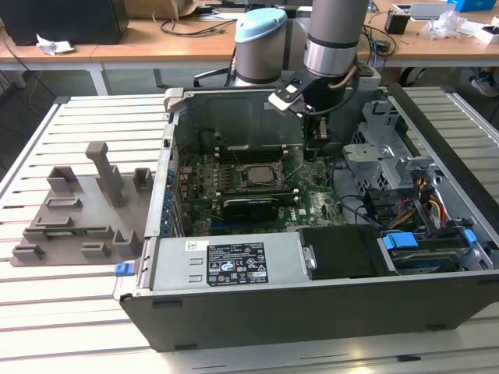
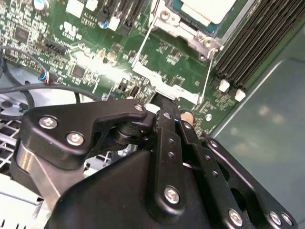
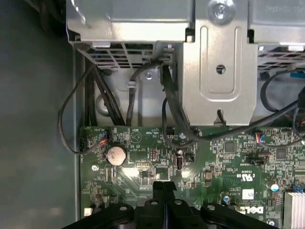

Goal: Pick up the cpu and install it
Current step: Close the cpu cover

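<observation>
The cpu (image 1: 256, 176) lies flat in its socket in the middle of the motherboard (image 1: 203, 175), inside the open computer case. Its pale metal top (image 2: 208, 8) shows in the second wrist view, framed by the socket's metal bracket (image 2: 190, 29) and a thin wire lever (image 2: 143, 45). My gripper (image 1: 314, 152) hangs over the board to the exterior view's right of the socket, apart from the cpu. Its black fingers are pressed together with nothing between them in both wrist views, the gripper (image 3: 164, 186) just above the green board and the gripper (image 2: 164, 101) short of the socket.
A steel drive cage (image 1: 374, 148) and cable bundles (image 1: 421, 199) crowd the case at the exterior view's right. The power supply (image 1: 234, 265) fills the front. Memory slots (image 2: 259, 43) run beside the socket. A grey parts fixture (image 1: 78, 210) sits on the slatted table.
</observation>
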Tool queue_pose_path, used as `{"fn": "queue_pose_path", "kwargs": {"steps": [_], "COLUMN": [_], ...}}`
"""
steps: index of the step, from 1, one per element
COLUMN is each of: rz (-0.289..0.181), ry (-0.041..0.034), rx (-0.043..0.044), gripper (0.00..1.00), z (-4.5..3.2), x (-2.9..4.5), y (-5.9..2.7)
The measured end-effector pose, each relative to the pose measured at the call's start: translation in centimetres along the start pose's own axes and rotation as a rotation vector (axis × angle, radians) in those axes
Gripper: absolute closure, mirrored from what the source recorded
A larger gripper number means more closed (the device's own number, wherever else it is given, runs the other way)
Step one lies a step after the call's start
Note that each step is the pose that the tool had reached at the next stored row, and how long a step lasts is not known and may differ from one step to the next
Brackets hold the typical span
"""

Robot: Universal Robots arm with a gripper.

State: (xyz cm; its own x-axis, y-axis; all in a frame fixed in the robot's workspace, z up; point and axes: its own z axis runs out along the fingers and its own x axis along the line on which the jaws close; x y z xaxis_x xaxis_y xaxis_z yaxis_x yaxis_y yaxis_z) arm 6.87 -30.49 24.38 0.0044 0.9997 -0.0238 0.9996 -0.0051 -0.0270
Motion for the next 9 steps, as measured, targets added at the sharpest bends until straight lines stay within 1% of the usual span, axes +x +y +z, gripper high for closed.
{"fn": "queue_pose_path", "kwargs": {"steps": [3,9], "rz": [0.0,0.0], "ry": [-0.0001,0.0001], "rx": [0.0,-0.0001], "gripper": [0.89,0.89], "z": [0.01,0.03], "x": [-0.01,-0.01], "y": [-0.53,-0.86]}}
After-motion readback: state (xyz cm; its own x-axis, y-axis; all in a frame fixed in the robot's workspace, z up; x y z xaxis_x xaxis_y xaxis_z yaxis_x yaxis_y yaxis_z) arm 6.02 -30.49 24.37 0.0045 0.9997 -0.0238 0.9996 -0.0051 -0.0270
